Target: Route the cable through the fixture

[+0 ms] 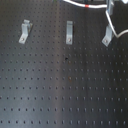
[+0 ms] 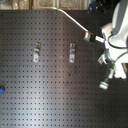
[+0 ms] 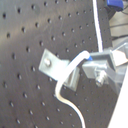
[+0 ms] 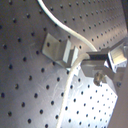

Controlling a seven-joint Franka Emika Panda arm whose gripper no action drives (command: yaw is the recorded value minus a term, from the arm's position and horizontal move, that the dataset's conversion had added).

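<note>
Overhead in the first exterior view, thin white cable with red band (image 1: 89,6) trailing from the gripper (image 1: 111,6) above the rightmost slanted silver-grey metal clip bracket (image 1: 106,37) on black perforated board (image 1: 60,90). Close up in both wrist views, claw clamped on cord just beside forked top (image 4: 61,50); best lowered gently, kept taut, centred over the slot.

A dark perforated board (image 1: 60,90) fills the scene — unevenly lit, shiny.
</note>
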